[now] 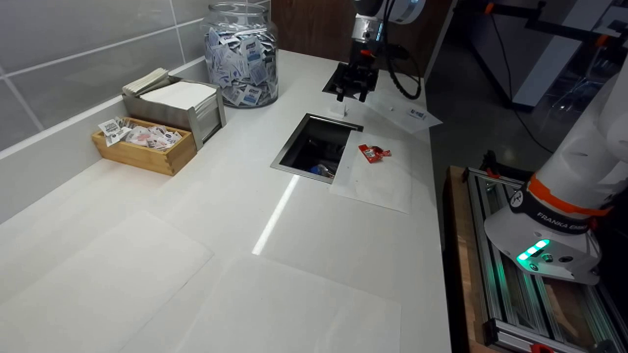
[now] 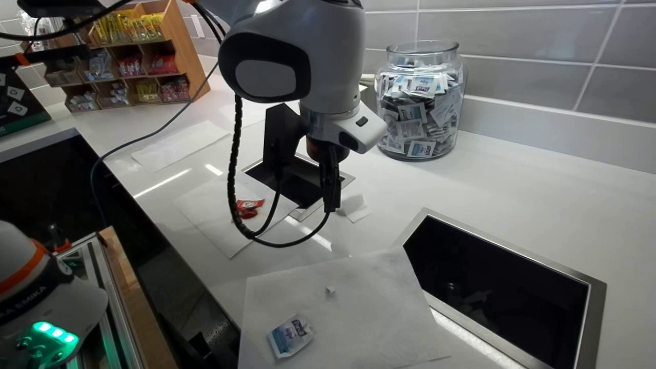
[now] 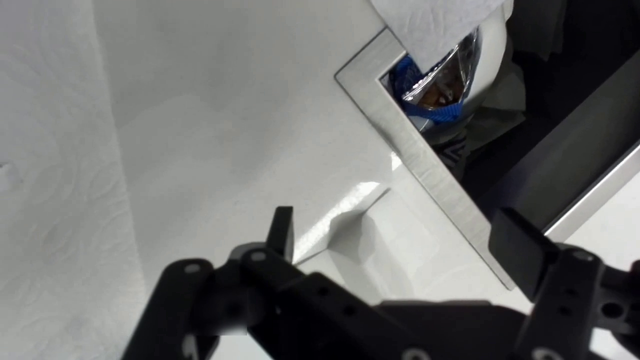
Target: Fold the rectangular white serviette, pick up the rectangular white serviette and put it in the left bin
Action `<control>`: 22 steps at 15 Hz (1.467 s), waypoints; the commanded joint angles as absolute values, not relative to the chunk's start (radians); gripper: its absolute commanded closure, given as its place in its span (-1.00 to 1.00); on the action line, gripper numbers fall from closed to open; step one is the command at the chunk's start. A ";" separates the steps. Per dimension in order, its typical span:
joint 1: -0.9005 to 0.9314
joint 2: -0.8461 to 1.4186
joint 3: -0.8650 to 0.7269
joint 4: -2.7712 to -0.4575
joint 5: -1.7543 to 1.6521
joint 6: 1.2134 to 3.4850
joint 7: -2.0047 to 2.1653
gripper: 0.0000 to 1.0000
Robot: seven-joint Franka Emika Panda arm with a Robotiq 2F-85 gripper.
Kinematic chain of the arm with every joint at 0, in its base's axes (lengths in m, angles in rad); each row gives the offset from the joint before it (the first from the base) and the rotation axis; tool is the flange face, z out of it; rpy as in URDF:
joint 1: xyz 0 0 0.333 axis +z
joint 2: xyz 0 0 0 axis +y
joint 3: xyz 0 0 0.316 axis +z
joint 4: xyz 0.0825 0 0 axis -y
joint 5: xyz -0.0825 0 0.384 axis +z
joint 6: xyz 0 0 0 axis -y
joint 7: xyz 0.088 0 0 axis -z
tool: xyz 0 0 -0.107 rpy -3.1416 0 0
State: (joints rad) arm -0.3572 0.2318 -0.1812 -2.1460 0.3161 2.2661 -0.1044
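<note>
A small white serviette (image 1: 338, 109) lies on the counter between two sunken bins. It shows in both exterior views (image 2: 354, 207), bent, with one part raised off the counter. In the wrist view the serviette (image 3: 385, 240) lies between the fingers, its crease visible; its lower part is hidden by the gripper. My gripper (image 1: 352, 95) is open and empty above it, seen edge-on in an exterior view (image 2: 330, 205), fingers wide apart in the wrist view (image 3: 395, 235). A bin (image 1: 299, 173) holding wrappers lies beside the serviette, also in the wrist view (image 3: 427, 165). A second bin (image 2: 593, 318) is on the other side.
A white sheet (image 1: 363, 186) with a red wrapper (image 1: 374, 153) overlaps the wrapper bin's edge. Another sheet (image 2: 369, 323) bears a wipe packet (image 2: 290, 335). A glass jar (image 1: 243, 63), a napkin holder (image 1: 206, 115) and a wooden tray (image 1: 132, 159) stand along the wall.
</note>
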 commanded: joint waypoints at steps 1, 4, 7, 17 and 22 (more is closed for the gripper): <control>-0.346 0.258 -0.195 -2.133 0.367 2.256 -0.054 -1.00; -0.353 0.280 -0.191 -2.124 0.414 2.278 -0.064 -1.00; -0.361 0.300 -0.192 -2.107 0.452 2.279 -0.068 -1.00; -0.382 0.386 -0.181 -2.005 0.514 2.231 -0.082 -1.00; -0.391 0.423 -0.158 -1.971 0.558 2.155 -0.111 -1.00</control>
State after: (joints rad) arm -0.3707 0.3883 -0.1741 -2.0083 0.5214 2.2081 -0.0831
